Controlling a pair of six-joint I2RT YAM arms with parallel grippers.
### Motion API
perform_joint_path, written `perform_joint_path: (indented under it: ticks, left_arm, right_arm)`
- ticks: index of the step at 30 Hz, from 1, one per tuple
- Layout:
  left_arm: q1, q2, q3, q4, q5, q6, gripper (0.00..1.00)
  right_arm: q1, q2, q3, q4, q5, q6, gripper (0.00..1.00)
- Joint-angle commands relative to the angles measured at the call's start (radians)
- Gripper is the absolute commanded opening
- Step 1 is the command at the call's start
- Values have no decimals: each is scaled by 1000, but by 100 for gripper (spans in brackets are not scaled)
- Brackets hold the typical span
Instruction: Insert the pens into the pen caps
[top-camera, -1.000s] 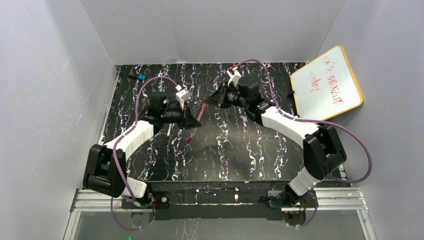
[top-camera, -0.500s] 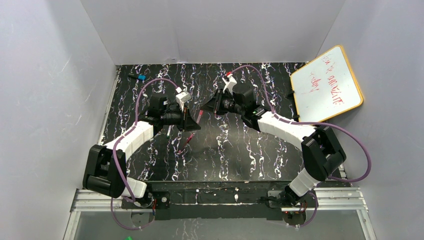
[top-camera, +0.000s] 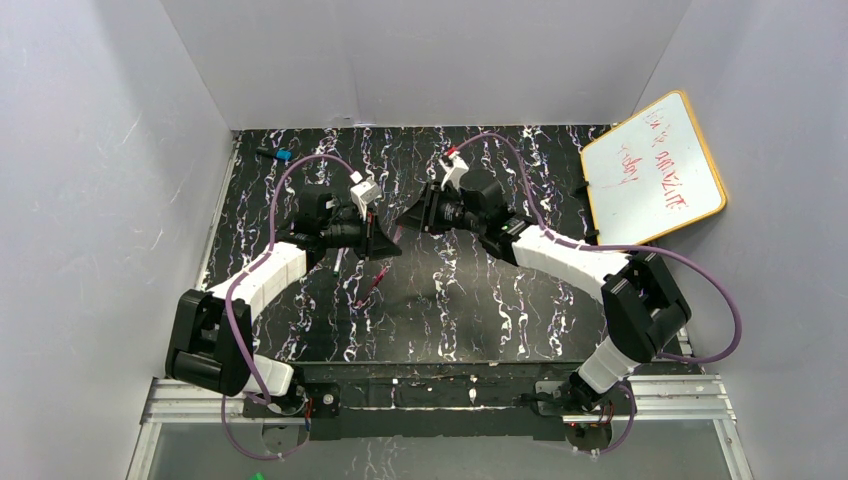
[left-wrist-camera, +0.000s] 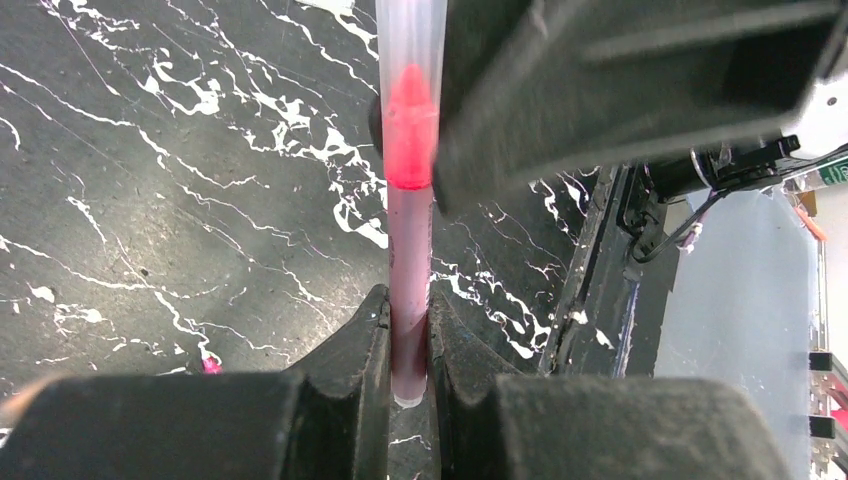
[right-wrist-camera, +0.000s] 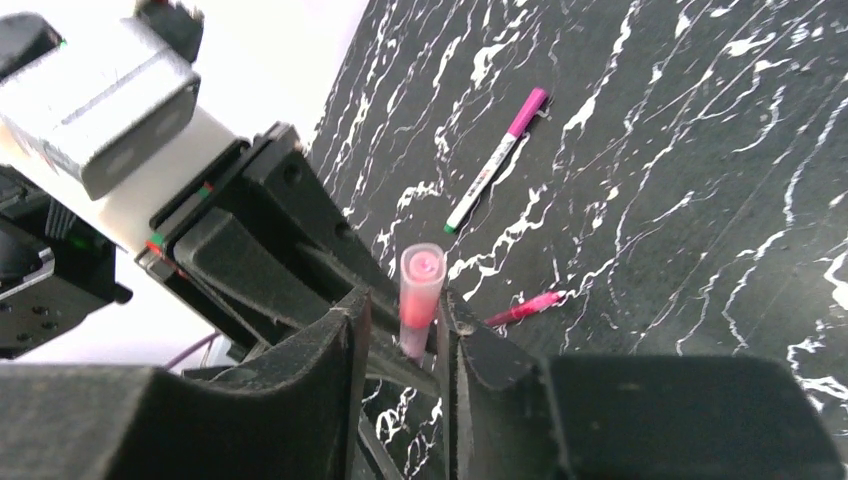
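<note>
My left gripper (top-camera: 390, 243) (left-wrist-camera: 408, 315) is shut on the rear end of a pink pen (left-wrist-camera: 410, 250) and holds it above the mat. A translucent pen cap (left-wrist-camera: 410, 60) (right-wrist-camera: 421, 285) sits over the pen's red tip. My right gripper (top-camera: 405, 220) (right-wrist-camera: 400, 315) is partly open around that cap, tip to tip with the left gripper. A whitish pen with a magenta cap and green tip (right-wrist-camera: 497, 160) (top-camera: 337, 262) and a pink pen (right-wrist-camera: 525, 308) (top-camera: 372, 283) lie on the mat below.
The black marbled mat (top-camera: 480, 300) covers the table. A small whiteboard (top-camera: 655, 165) leans at the back right. A small blue-and-black item (top-camera: 278, 155) lies at the back left. A tiny magenta bit (left-wrist-camera: 210, 365) lies on the mat.
My right gripper has moved left and a little down to meet the left gripper, and the bare pen between them is now covered. The left arm has hardly moved.
</note>
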Motion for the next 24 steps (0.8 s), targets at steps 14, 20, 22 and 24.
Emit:
perform_joint_path:
  ticks: [14, 20, 22, 24]
  left_arm:
    - [3, -30, 11, 48, 28, 12, 0]
    - [5, -27, 12, 48, 30, 12, 0]
    - [4, -27, 12, 48, 29, 12, 0]
    - [5, -25, 12, 48, 29, 13, 0]
  right_arm:
    - [-32, -19, 17, 79, -26, 31, 43]
    - [-36, -8, 19, 109, -35, 48, 41]
    - [-36, 3, 21, 112, -47, 56, 39]
    - [-34, 13, 21, 119, -61, 64, 36]
